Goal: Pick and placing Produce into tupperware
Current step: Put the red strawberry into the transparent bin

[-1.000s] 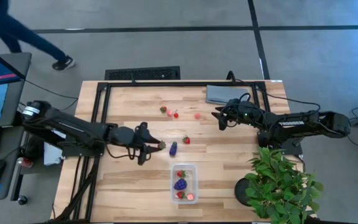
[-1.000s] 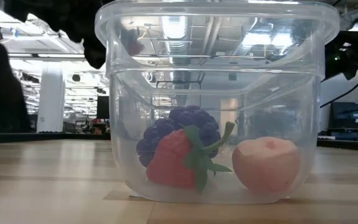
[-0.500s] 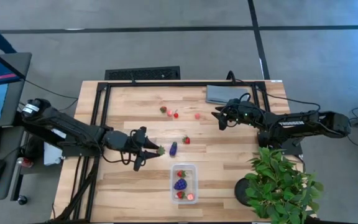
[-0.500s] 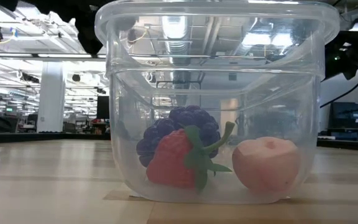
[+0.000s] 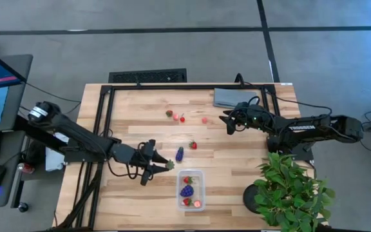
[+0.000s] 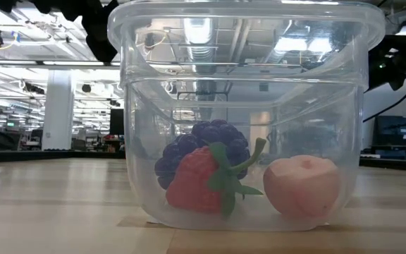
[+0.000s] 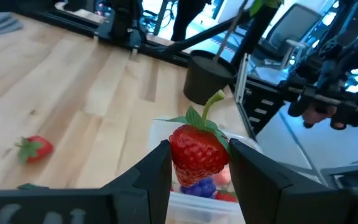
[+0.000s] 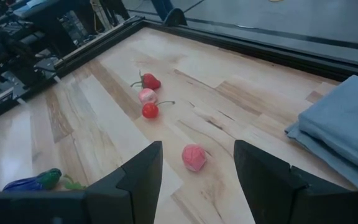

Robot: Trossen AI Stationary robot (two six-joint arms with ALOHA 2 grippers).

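Left end effector (image 7: 197, 163) clamped on red strawberry (image 7: 197, 150), stem up, held above desk (image 5: 127, 109) just beside tupperware (image 5: 190, 189), likely for drop-in. Tupperware near desk's front edge already held purple berry (image 6: 203, 144), strawberries, pink piece (image 6: 302, 185). Right end effector (image 8: 194, 165) waited with fingers wide apart, empty, over pink fruit (image 8: 193, 157) near grey cloth (image 8: 344, 118), probably next pick.

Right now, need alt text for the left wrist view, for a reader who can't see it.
The left gripper is shut on a red strawberry with a green stem, held just short of the clear tupperware, which already holds fruit. Another strawberry lies on the wooden table, with a dark plant pot beyond.
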